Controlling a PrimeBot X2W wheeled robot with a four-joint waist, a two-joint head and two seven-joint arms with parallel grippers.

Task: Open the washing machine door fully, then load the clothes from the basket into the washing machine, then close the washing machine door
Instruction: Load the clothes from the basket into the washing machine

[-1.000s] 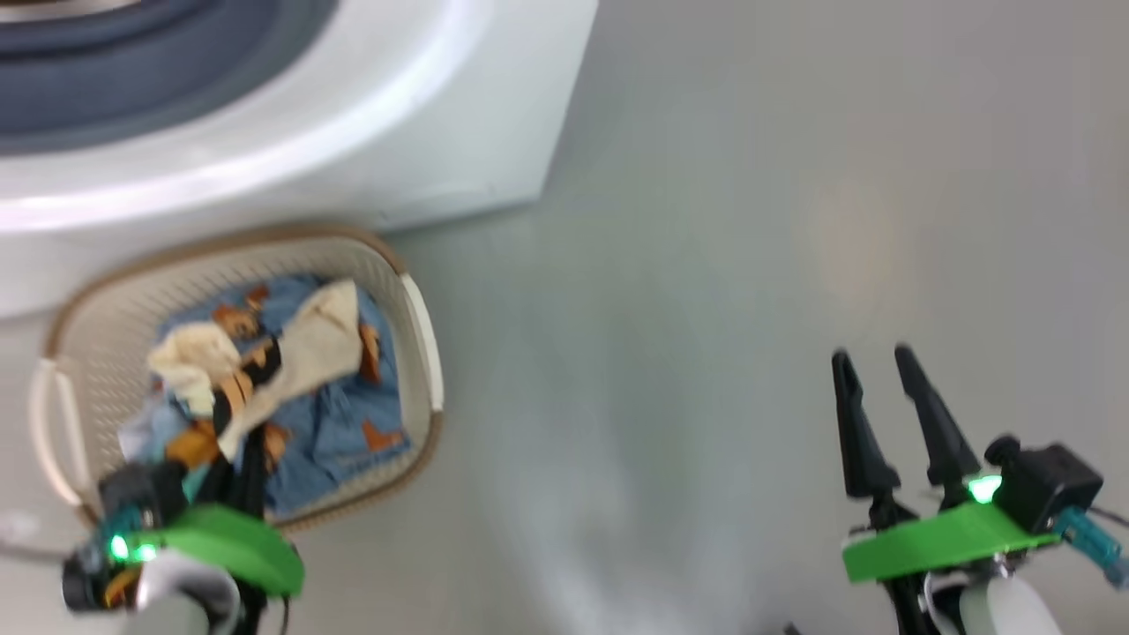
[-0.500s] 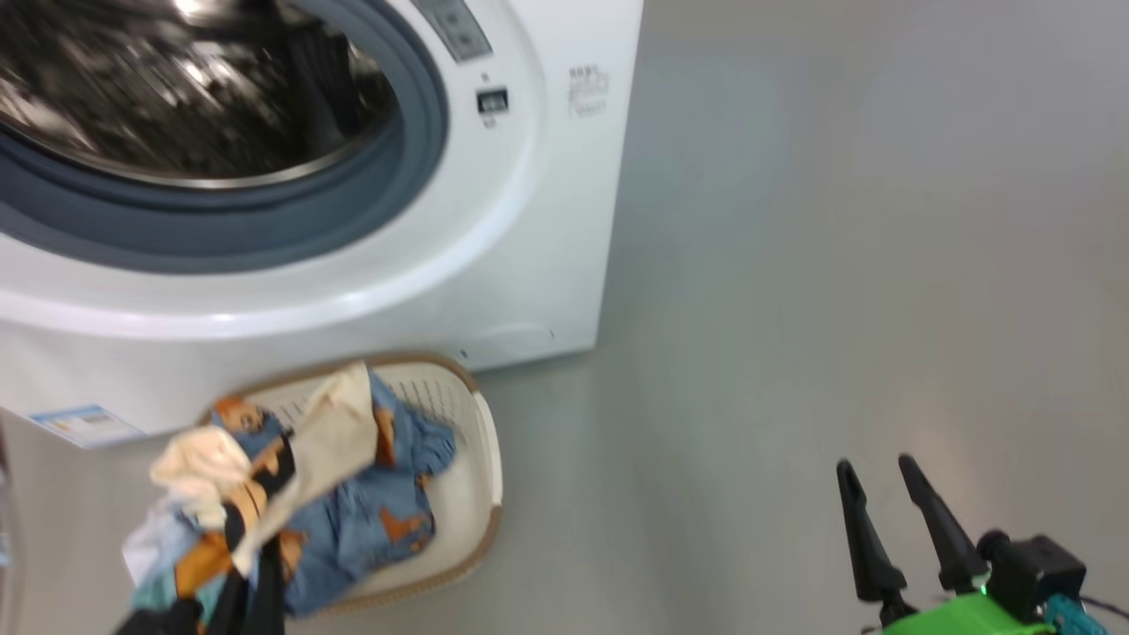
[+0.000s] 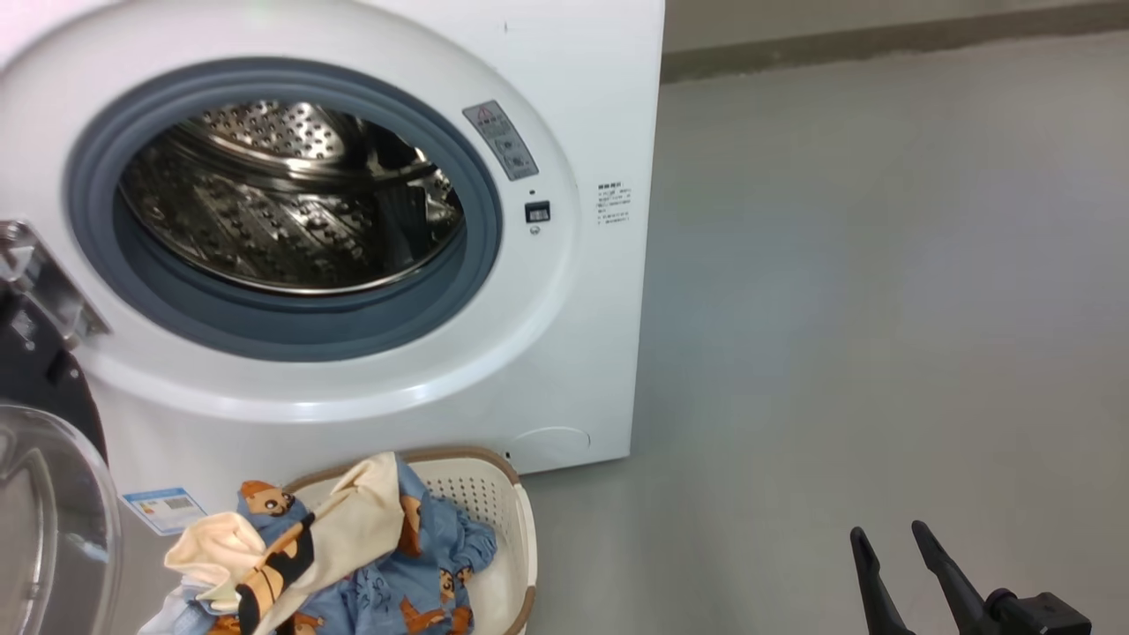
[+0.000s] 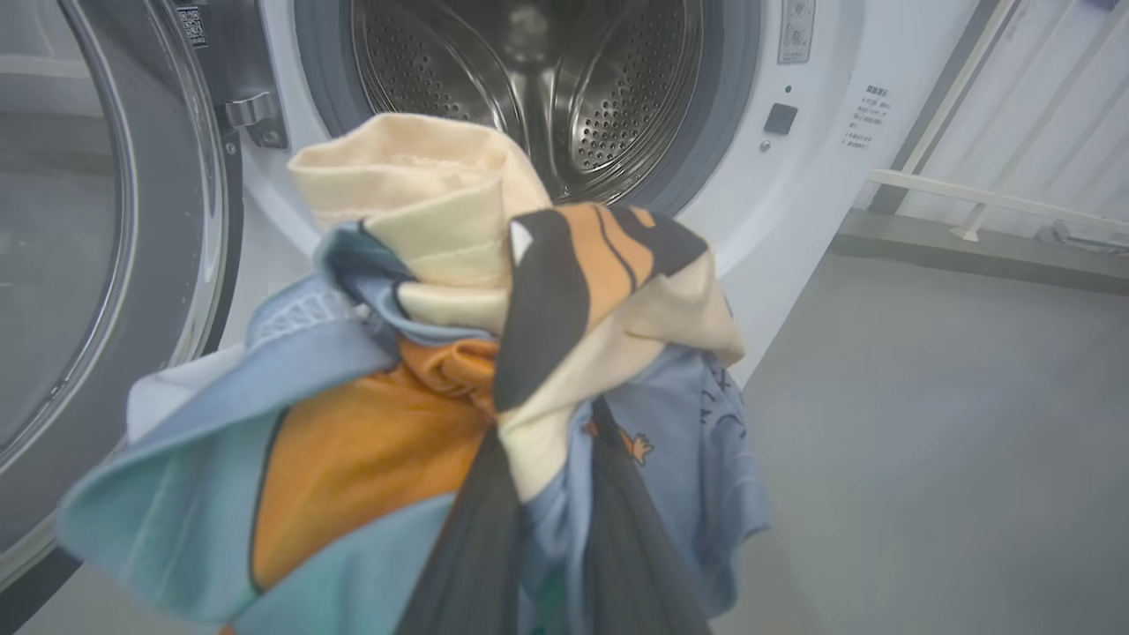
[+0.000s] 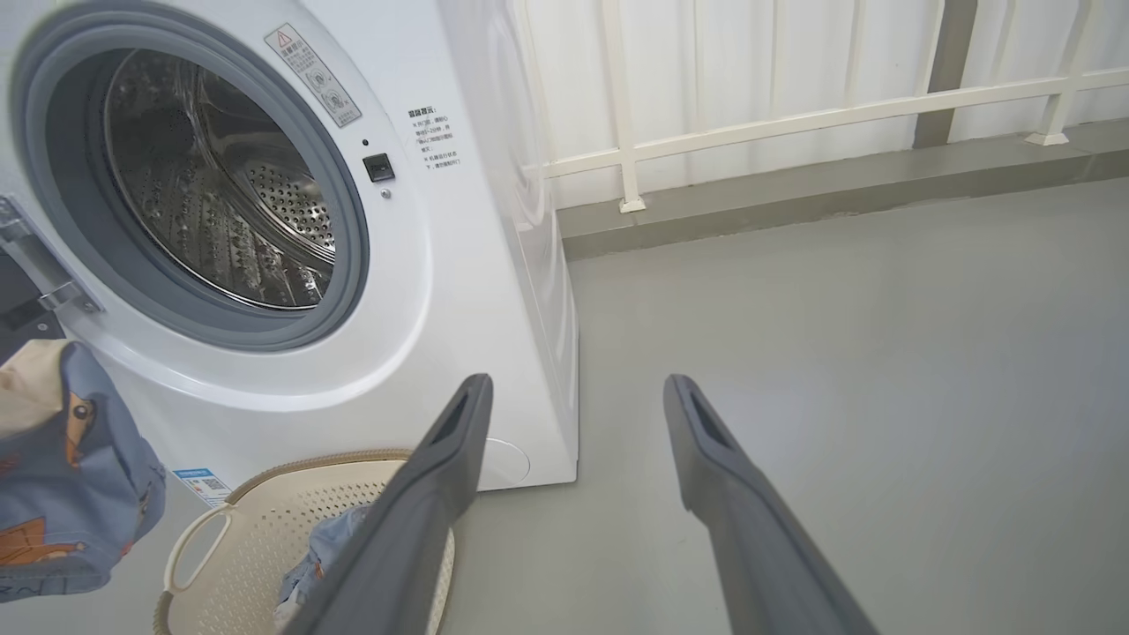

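Note:
The washing machine (image 3: 564, 335) stands with its steel drum (image 3: 291, 212) exposed and the washing machine door (image 3: 44, 503) swung out to the left. In the left wrist view my left gripper (image 4: 551, 423) is shut on a bundle of the clothes (image 4: 423, 353), held up in front of the drum (image 4: 564, 79) beside the door (image 4: 106, 265). That bundle (image 3: 353, 547) hangs over the basket (image 3: 520, 538), clear of it, with other clothes still inside (image 5: 322, 547). My right gripper (image 5: 575, 388) is open and holds nothing, low at the right (image 3: 895, 538) over bare floor.
Grey floor (image 3: 864, 309) stretches to the right of the machine. A white railing (image 5: 794, 123) and a low kerb (image 5: 838, 194) run along the back. A blue label sticker (image 3: 163, 507) sits low on the machine's front.
The head camera has tilted up, bringing the drum into view. My left gripper has raised the clothes out of the basket towards the drum. The right gripper's jaws stay apart.

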